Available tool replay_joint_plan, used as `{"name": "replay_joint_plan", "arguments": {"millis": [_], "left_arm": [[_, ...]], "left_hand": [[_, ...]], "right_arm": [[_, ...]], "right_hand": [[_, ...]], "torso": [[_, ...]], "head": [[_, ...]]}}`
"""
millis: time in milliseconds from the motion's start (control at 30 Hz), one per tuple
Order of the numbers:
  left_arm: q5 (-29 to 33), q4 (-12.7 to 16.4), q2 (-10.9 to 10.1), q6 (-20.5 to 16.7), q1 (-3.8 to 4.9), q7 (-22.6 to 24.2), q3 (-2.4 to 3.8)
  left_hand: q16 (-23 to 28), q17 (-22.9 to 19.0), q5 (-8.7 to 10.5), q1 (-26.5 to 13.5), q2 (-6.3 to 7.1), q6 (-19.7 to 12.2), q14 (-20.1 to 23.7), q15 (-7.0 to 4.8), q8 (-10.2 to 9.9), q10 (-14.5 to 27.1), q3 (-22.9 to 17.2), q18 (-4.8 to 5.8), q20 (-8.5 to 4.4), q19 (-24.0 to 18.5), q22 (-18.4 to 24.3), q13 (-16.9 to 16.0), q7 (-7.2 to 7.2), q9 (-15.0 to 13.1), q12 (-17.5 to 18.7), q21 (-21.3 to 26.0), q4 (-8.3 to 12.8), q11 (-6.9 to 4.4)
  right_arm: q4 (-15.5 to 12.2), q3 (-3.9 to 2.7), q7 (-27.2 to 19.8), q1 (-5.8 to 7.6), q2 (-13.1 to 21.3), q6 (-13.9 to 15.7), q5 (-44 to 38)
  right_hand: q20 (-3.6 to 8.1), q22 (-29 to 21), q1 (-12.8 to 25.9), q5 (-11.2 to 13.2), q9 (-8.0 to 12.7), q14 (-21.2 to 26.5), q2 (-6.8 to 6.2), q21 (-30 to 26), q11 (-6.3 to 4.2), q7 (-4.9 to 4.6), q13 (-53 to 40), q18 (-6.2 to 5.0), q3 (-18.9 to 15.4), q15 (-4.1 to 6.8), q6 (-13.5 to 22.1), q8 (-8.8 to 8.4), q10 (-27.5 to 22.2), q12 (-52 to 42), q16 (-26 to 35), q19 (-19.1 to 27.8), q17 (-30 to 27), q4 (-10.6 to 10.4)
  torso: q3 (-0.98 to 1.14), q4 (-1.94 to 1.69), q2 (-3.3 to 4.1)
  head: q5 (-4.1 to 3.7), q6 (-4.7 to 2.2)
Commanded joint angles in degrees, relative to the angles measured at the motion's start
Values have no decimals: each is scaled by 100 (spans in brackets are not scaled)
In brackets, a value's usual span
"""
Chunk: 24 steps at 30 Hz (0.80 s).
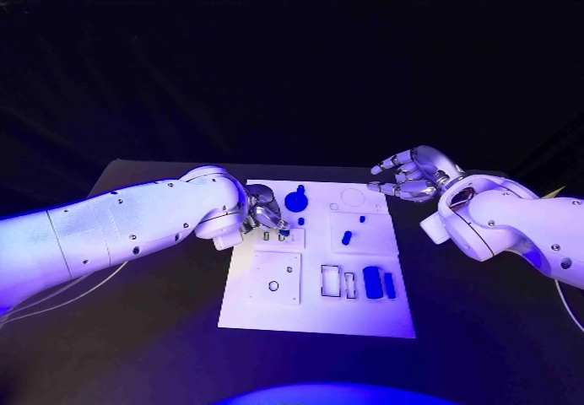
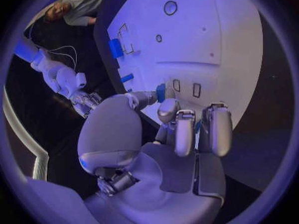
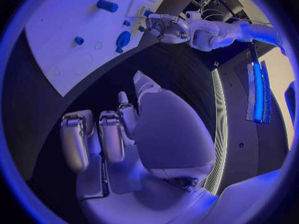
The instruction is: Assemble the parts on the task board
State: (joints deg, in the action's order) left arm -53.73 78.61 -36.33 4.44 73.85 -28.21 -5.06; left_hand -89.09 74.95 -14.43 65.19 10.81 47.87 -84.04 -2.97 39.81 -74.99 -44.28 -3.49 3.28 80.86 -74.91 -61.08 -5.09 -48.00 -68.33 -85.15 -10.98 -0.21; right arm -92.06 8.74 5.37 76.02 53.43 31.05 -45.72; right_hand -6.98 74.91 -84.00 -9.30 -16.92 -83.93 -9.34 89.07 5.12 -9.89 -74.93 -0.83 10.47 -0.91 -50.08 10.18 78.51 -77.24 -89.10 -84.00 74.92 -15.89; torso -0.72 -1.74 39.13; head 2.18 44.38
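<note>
Left hand (image 1: pixel 264 216) sits low over the task board (image 1: pixel 316 312), at its left side near the far end, fingers curled downward; a small blue part (image 2: pixel 161 92) shows at its fingertips (image 2: pixel 184 134) in the left wrist view, but I cannot tell whether it is pinched or merely touched. Right hand (image 1: pixel 410 177) hovers off the board's far right corner, above the black table (image 1: pixel 487 337), fingers curled loosely and apart, holding nothing.

On the white board, going by size: a round-headed blue part (image 1: pixel 297 201) lies near the far edge, just beside the left hand. A blue block (image 1: pixel 372 283) and a thinner blue bar (image 1: pixel 390 284) lie side by side toward the near right. A short blue peg (image 1: pixel 346 238) lies in the middle square recess, with a smaller blue stub (image 1: pixel 361 219) beyond it.
</note>
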Motion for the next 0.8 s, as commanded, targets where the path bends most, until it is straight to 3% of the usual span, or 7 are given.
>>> {"name": "replay_joint_plan", "arguments": {"millis": [33, 500, 533, 733, 767, 800], "left_arm": [[-353, 30, 9, -157, -22, 3, 0], [-654, 20, 41, -94, -68, -54, -5], [-694, 18, 42, -82, -69, -56, -5], [-785, 5, 48, -11, -75, -65, -6], [-802, 0, 52, 5, -76, -67, -7], [-811, -1, 53, 8, -76, -67, -7]], "left_hand": [[0, 1356, -51, -60, 8, 126, -548, -48, 27, -46, -1091, 71, -24, 24, -343, -9, 88, -6, 17, -19, 1137, -1], [-4, 1363, -212, -104, 27, 166, -551, -59, 34, -61, -1105, 72, -35, 30, -353, 5, 102, -32, 31, -24, 1154, -14], [-2, 1360, -214, -105, 28, 167, -550, -59, 35, -60, -1105, 72, -36, 28, -352, 8, 102, -32, 34, -24, 1154, -14], [-4, 1364, -234, -117, 32, 174, -551, -60, 39, -60, -1105, 72, -37, 29, -353, 16, 104, -38, 39, -24, 1153, -16], [-4, 1364, -234, -117, 32, 174, -551, -60, 39, -60, -1105, 72, -37, 29, -353, 16, 104, -38, 39, -24, 1153, -16], [-4, 1364, -234, -117, 32, 174, -551, -60, 39, -60, -1105, 72, -37, 29, -353, 16, 104, -38, 39, -24, 1153, -16]], "right_arm": [[-4, 1, -84, -6, 2, -32, -57], [3, 2, -79, -10, -1, -56, -61], [-2, 2, -80, -10, 0, -56, -62], [-23, 3, -83, -11, 3, -59, -62], [-25, 3, -83, -11, 6, -59, -62], [-25, 3, -84, -11, 7, -59, -62]], "right_hand": [[49, 1440, 26, 0, 5, -526, 49, -16, -19, 0, -208, 55, 31, 30, 33, 25, 19, -20, 33, -547, 1175, -8], [50, 1437, 22, -15, 6, -525, 49, -22, -20, 0, -203, 53, 44, 31, 40, 29, 15, -14, 35, -544, 1171, -3], [50, 1437, 22, -15, 6, -525, 49, -22, -20, 0, -203, 53, 44, 31, 40, 29, 15, -14, 35, -544, 1171, -3], [50, 1437, 22, -15, 6, -525, 49, -22, -20, 0, -203, 53, 44, 31, 40, 29, 15, -14, 35, -544, 1171, -3], [50, 1437, 22, -15, 6, -525, 49, -22, -20, 0, -203, 53, 44, 31, 40, 29, 15, -14, 35, -544, 1171, -3], [50, 1437, 22, -15, 6, -525, 49, -22, -20, 0, -203, 53, 44, 31, 40, 29, 15, -14, 35, -544, 1171, -3]], "torso": [[-1, 5, 5], [0, 8, 10], [2, 6, 14], [4, 5, 14], [2, 4, 14], [2, 4, 14]], "head": [[11, 3], [38, 26], [41, 74], [56, 70], [49, 113], [49, 113]]}}
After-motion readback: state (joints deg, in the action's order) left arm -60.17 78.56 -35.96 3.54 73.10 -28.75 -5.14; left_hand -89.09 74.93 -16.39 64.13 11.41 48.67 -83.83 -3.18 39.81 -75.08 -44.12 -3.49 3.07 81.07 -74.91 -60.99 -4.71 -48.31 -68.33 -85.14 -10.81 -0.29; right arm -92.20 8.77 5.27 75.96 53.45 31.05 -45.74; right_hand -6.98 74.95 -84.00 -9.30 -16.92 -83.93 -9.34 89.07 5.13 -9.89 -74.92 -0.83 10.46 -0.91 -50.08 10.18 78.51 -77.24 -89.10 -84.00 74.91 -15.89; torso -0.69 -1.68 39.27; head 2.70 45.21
